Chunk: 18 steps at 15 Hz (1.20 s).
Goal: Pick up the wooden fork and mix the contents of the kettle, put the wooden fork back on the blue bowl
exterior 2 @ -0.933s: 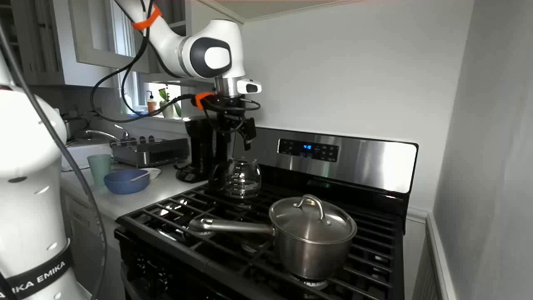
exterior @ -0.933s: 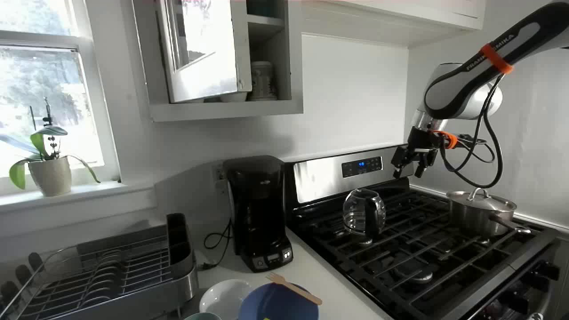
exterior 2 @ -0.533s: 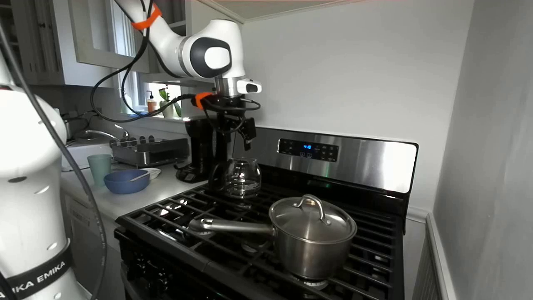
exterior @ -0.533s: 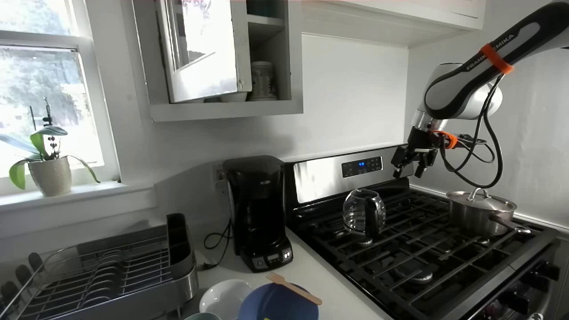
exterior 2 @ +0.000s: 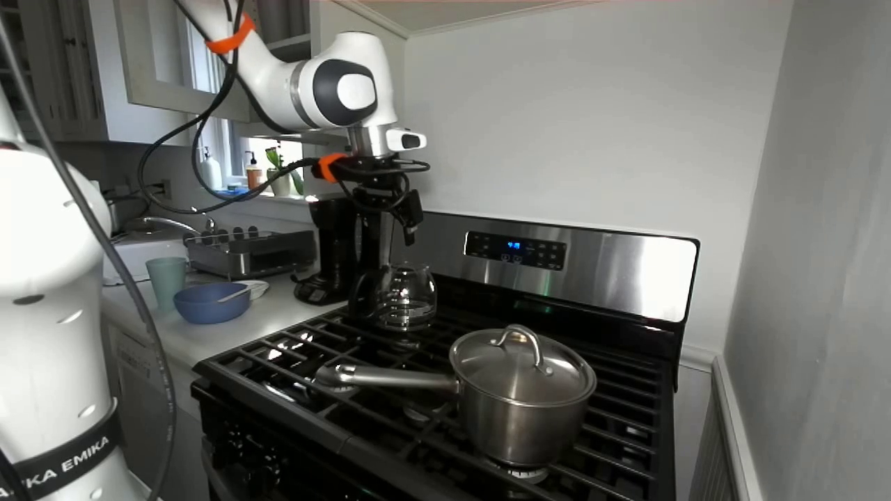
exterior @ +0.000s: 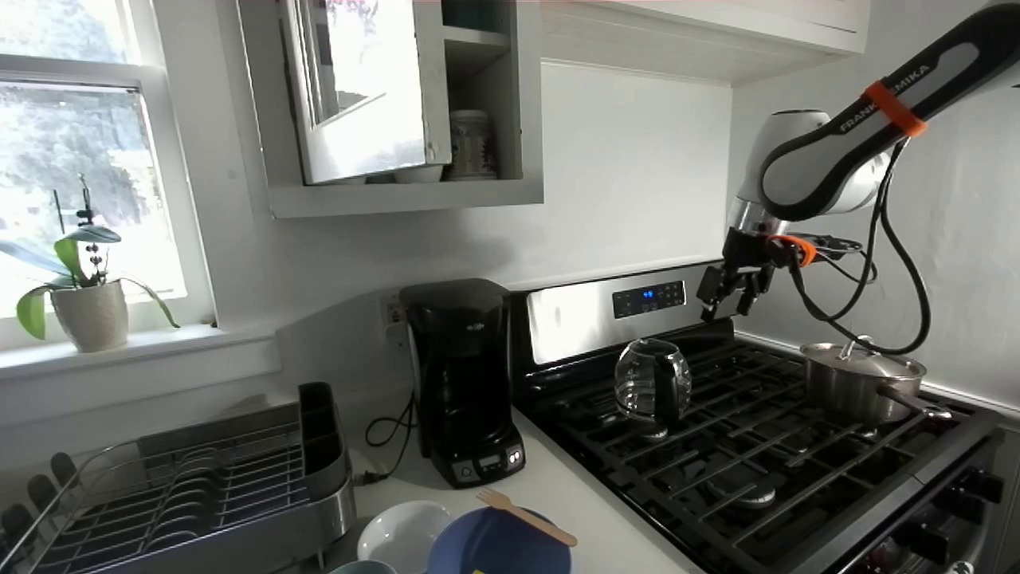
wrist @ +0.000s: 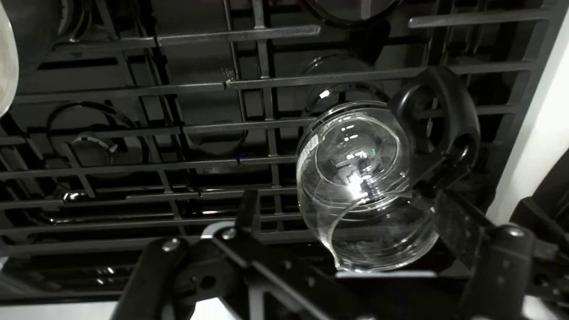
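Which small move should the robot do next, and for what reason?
I would probably move the open tool from above the stove toward the blue bowl, high enough to clear the glass pot. The wooden fork lies across the blue bowl, and the tool holds nothing, so reaching the wooden fork seems to come first.

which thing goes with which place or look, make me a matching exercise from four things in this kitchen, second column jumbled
1 wooden fork
2 kettle
3 saucepan
4 coffee maker

a clear glass, on the stove
b black, standing on the counter
c resting across the blue bowl
d steel, with its lid on

Right pairs: 1-c; 2-a; 3-d; 4-b
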### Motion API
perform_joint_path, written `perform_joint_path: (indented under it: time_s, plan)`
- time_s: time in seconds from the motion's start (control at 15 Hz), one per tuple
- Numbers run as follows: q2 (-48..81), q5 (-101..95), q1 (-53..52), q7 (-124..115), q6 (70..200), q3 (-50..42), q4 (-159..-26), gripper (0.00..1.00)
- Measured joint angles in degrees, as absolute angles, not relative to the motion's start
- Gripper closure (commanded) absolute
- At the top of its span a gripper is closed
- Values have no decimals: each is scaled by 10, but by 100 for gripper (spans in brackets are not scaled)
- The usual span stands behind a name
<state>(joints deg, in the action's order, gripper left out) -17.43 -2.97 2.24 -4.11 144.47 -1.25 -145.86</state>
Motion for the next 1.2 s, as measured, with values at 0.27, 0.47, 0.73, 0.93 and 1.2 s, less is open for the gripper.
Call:
perform_joint_path:
  time_s: [0.27, 0.47, 0.73, 0.93, 1.2]
  plan:
    - [-206, -100, 11, -73, 1411, 63, -1458, 0]
    - [-240, -124, -12, -99, 1343, 119, -1457, 0]
    - [-271, -135, -53, -173, 1251, 199, -1447, 0]
    - [-271, -151, -70, -266, 1194, 264, -1428, 0]
    - [-245, -149, -94, -326, 1197, 301, -1403, 0]
